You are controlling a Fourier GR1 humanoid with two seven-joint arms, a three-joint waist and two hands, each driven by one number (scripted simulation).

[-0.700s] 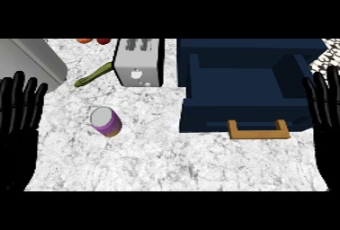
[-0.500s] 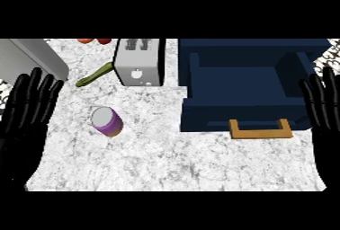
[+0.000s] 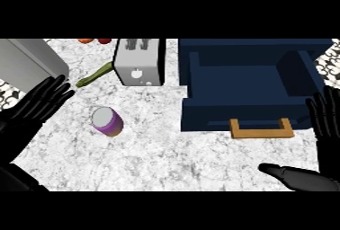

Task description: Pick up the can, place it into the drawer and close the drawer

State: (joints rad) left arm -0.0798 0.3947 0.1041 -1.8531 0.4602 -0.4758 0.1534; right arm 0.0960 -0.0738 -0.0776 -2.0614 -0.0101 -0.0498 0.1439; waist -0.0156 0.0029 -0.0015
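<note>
**Can lying free, drawer open**

The can (image 3: pixel 107 121) is seen on the marbled surface (image 3: pixel 166 152) toward its left edge, untouched. The left hand (image 3: pixel 36 103) is held nearby, fingers spread. The right hand (image 3: pixel 327 117), fingers straight, is raised beside the open drawer (image 3: pixel 249 90).

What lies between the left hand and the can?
Nothing: in the head view, only bare marbled counter separates the open left hand from the can, which stands just to its right.
</note>
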